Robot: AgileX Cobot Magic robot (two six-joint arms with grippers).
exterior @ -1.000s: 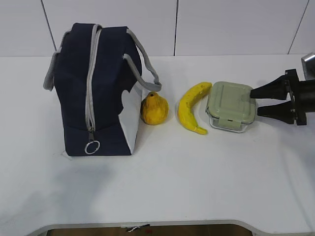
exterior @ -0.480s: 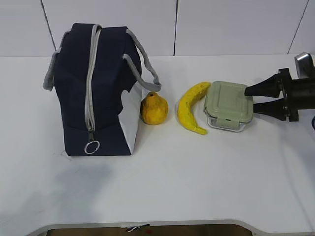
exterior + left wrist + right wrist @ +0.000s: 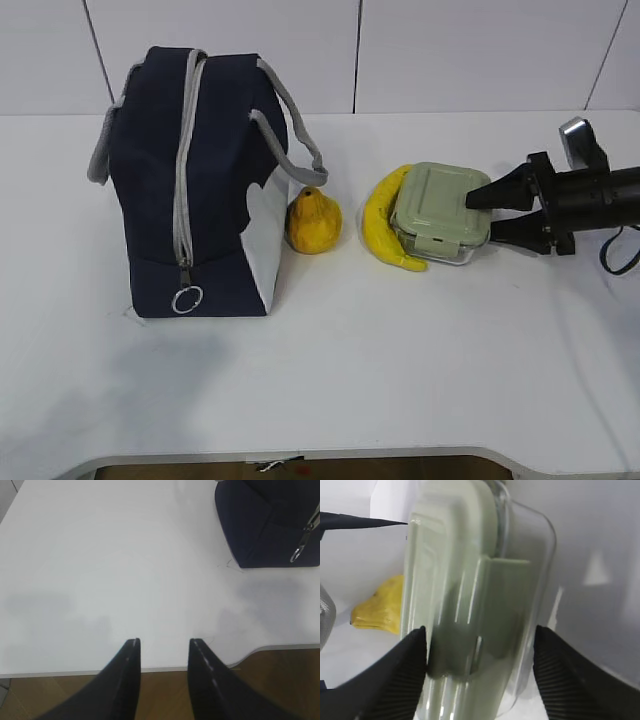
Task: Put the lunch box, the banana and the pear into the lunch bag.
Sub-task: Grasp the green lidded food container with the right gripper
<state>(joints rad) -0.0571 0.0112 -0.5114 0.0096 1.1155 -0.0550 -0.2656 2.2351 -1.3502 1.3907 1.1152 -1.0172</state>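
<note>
The white table (image 3: 330, 370) carries everything, and the biggest thing on it is the lunch bag (image 3: 190, 180), navy blue and standing upright at the left, its grey zipper (image 3: 183, 160) running down the near end to a ring pull (image 3: 187, 299), a white panel on its lower right corner and grey webbing handles (image 3: 295, 130) draped over the top. Next in size is the lunch box (image 3: 438, 212), clear with a pale green snap-lock lid, lying flat with its left side against the banana. My right gripper (image 3: 487, 211) reaches in low from the right edge, and I have the box's right end between my two open black fingers (image 3: 400, 675), one over the lid and one beside the clear base, as my right wrist view shows close up. My left gripper (image 3: 162, 645) hovers over bare table near the front edge, its fingers apart and holding nothing, with the bag's zippered end off to its upper right. The banana (image 3: 385, 225) lies curved just left of the box, touching it. The pear (image 3: 314, 220) sits upright just beside the bag's white panel, apart from the banana.
</note>
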